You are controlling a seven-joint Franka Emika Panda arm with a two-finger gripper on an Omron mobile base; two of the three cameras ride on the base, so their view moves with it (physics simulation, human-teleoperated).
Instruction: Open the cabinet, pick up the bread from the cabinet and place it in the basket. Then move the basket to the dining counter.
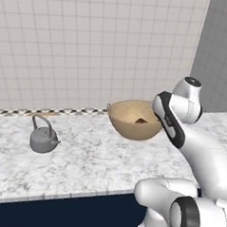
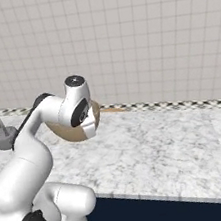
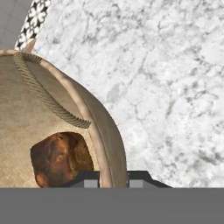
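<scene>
Two fingertips [image 3: 89, 178] astride basket [image 3: 109, 144] rim.

Your claw [image 3: 111, 178] straddles the basket [image 1: 134, 120] rim on the marble counter [image 1: 93, 157]; the grey kettle [image 1: 43, 138] stands well to its left.

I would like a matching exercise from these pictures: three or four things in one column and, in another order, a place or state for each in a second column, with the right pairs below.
Things:
1. bread
2. kettle
3. basket
4. gripper

Places or states:
A. stands on the marble counter, left of the basket in the left base view
B. lies inside the basket
C. its fingertips sit on either side of the basket's rim
D. rests on the marble counter near the tiled wall, with the bread in it

Pairs: 1-B, 2-A, 3-D, 4-C
</scene>
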